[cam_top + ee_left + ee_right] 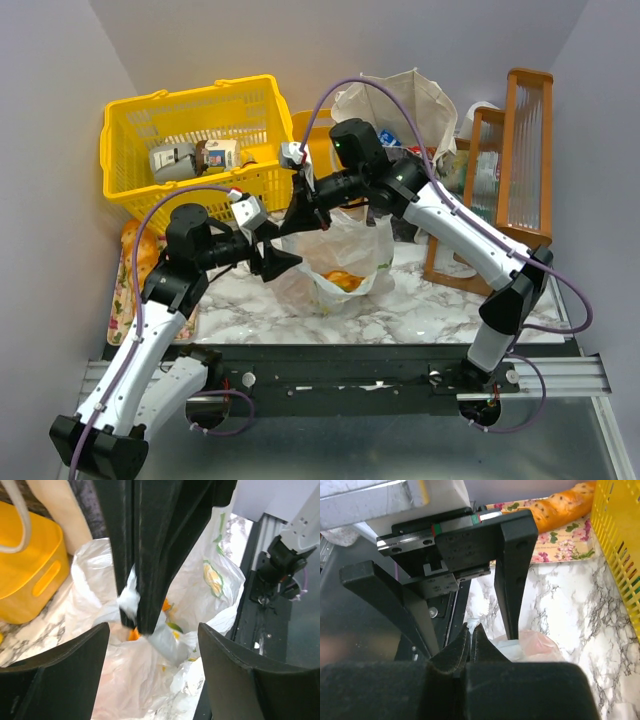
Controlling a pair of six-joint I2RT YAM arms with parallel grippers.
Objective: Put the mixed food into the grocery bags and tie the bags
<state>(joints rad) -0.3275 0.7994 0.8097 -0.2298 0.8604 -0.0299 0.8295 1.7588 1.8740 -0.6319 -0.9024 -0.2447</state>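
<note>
Your right gripper [297,218] clamps a twisted wisp of the thin, translucent white plastic bag [352,258] mid marble table [430,312], round oranges [345,282] inside; your left gripper [278,262] gapes at its 9 o'clock. Flimsy, slippery film likely: grasp bunched handles.

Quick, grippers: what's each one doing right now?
Left gripper: open, holding nothing.
Right gripper: closed, pinching the top of the plastic bag.

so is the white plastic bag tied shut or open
The bag is open, not tied. In the left wrist view its mouth gapes, oranges show inside, and the right end effector pinches one strip of its rim.
</note>
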